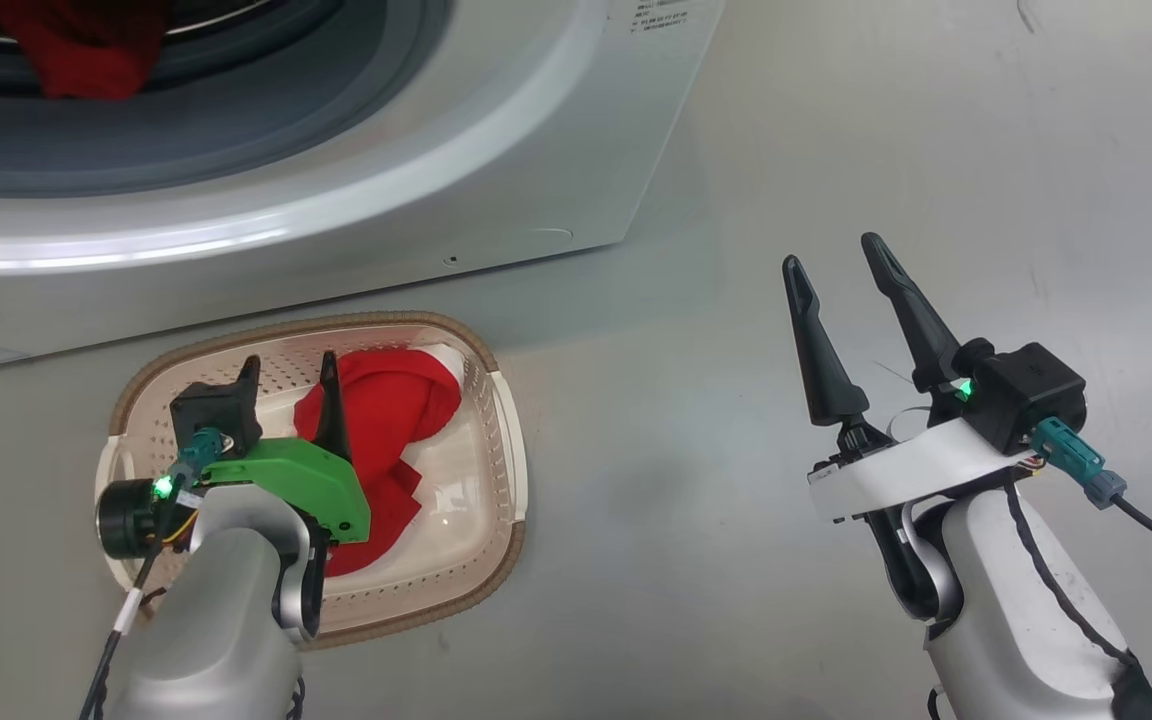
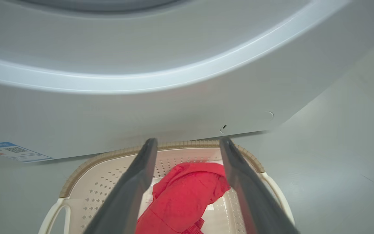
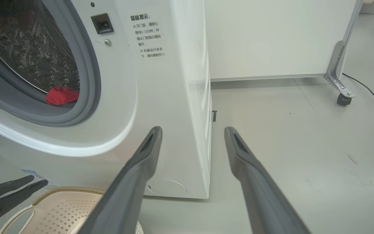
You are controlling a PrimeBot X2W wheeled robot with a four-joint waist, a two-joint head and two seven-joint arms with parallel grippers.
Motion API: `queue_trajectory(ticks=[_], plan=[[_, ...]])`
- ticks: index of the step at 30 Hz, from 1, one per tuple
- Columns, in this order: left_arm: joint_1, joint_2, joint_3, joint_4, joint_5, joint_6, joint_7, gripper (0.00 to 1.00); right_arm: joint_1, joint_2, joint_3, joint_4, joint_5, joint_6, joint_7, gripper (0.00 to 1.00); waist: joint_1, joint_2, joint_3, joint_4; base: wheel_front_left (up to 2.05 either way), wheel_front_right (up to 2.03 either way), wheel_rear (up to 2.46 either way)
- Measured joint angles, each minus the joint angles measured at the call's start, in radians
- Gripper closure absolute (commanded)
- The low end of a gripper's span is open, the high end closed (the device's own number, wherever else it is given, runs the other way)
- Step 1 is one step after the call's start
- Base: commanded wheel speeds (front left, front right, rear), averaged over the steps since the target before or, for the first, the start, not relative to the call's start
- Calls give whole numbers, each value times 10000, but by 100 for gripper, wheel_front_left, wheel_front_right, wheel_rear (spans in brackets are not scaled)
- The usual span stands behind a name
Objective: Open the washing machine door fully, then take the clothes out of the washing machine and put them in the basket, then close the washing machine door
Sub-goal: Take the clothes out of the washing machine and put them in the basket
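Grey floor (image 1: 836, 150) bears the basket (image 1: 461, 525) beside the washing machine (image 1: 496, 150), wheeled partition (image 3: 271, 35) beyond.

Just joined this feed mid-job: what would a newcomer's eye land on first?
The red garment lying in the basket, lower left in the head view, with the left gripper open over it. Next, another red piece inside the washer, upper left. The right gripper hangs open over the floor.

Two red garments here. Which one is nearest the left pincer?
The garment lying in the basket, right below the open left pincer. The other garment sits inside the washing machine, away from it.
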Motion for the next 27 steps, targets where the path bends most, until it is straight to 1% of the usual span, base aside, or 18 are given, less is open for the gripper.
queue_trajectory(ticks=[10,19,27], plan=[[31,-2,-36,-1229,50,0,-86,0,235,2,-320,73,-94,0,0,0,0,0,-682,212,0,0,0],[339,-4,77,-3014,640,0,-86,0,624,4,-591,180,-171,0,0,0,0,0,-1337,467,0,0,0],[1099,-2,378,-4042,1183,0,-88,0,1029,23,-828,184,-211,0,0,0,0,0,-1918,676,0,0,0]])
